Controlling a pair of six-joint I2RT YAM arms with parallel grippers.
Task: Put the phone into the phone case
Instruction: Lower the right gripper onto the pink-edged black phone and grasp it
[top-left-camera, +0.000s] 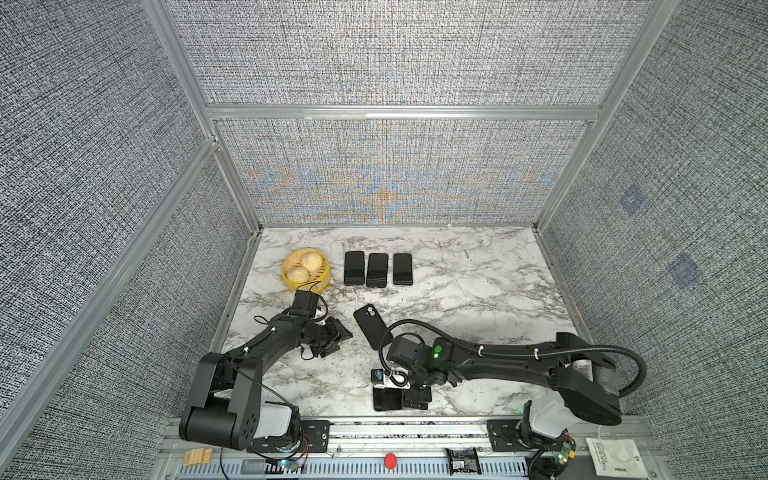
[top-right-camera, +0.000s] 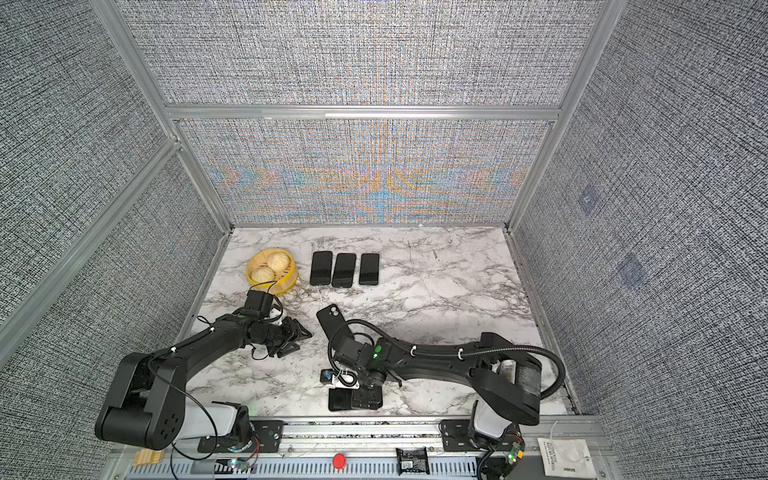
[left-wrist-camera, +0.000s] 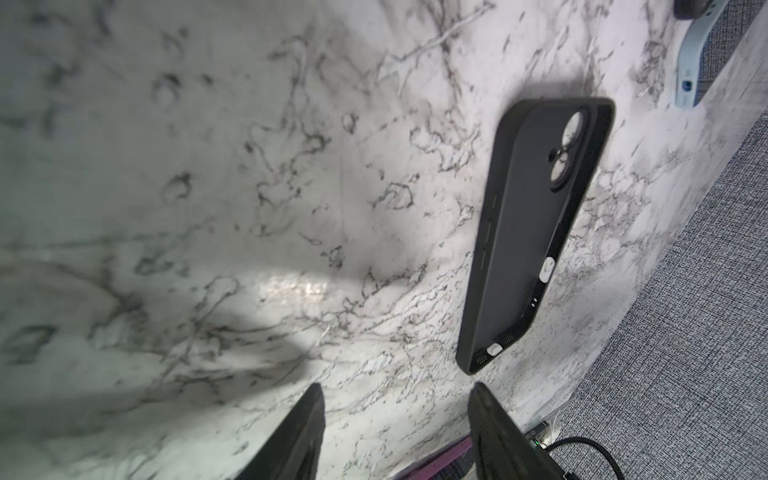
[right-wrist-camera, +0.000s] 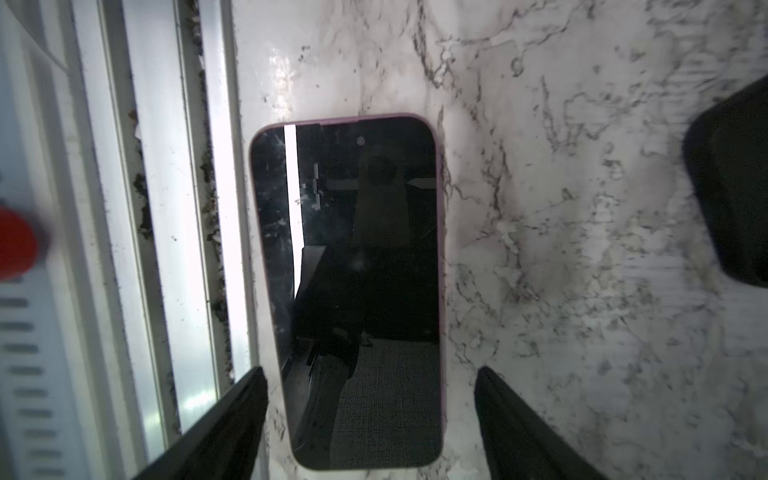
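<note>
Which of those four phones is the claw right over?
The pink-rimmed phone lying alone at the front, between the right gripper's open jaws; the other three phones line up at the back.

Yellow bun steamer (top-left-camera: 321, 285), red button (top-left-camera: 390, 460), marble tabletop (top-left-camera: 478, 282)

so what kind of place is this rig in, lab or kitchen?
Most likely a lab robot test cell: grey woven-fabric wall panels in aluminium framing enclose a marble-pattern tabletop, and two black robot arms are mounted on its front rail, near a round red button.
</note>
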